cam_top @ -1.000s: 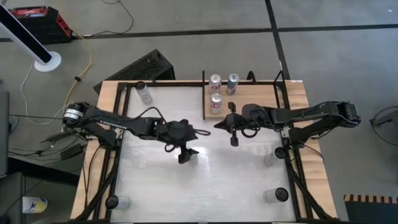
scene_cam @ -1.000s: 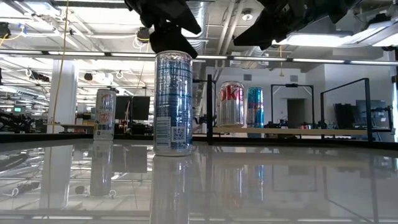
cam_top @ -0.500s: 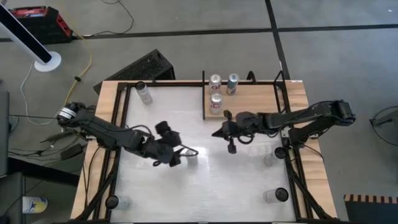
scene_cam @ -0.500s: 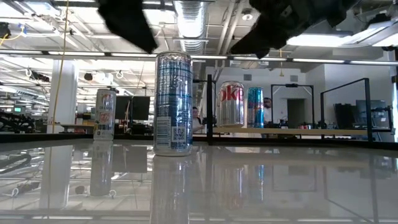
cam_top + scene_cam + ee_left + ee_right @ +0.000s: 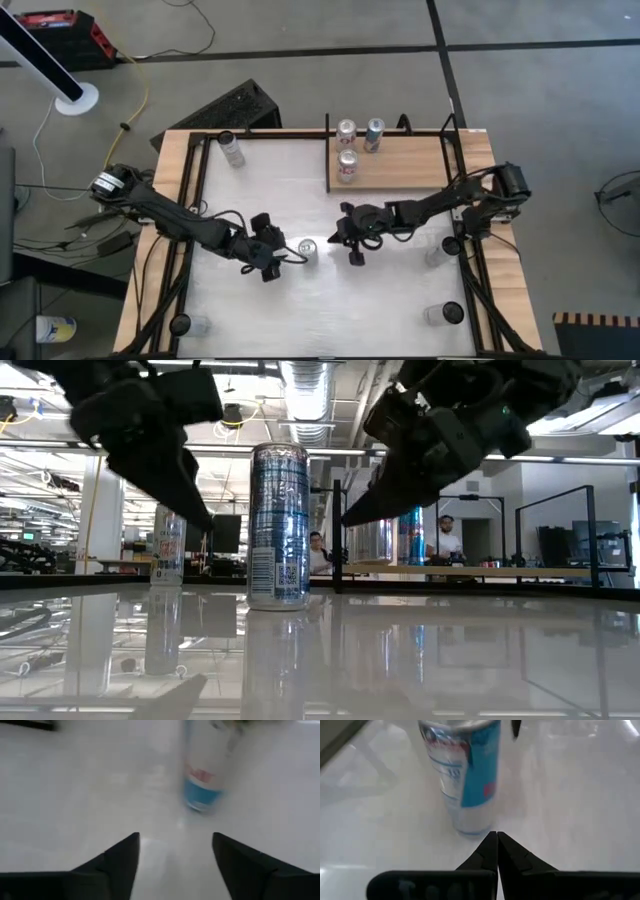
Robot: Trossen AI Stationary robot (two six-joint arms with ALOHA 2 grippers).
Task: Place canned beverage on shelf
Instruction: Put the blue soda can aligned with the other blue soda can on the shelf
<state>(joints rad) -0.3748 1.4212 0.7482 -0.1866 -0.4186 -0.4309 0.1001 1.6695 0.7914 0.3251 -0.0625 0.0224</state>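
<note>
The left gripper (image 5: 268,262), fingers spread, has come down beside the can (image 5: 307,247) mid-table; the right gripper (image 5: 352,243), fingers pinched together, has closed in opposite, suggesting a handover toward the shelf (image 5: 420,170), already holding 3 cans.

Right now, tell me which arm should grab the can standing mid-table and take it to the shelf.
Probably right. The right gripper lies between the can and the shelf, though its fingers are shut and must open first. The left gripper is open beside the can but on the side away from the shelf.
</note>
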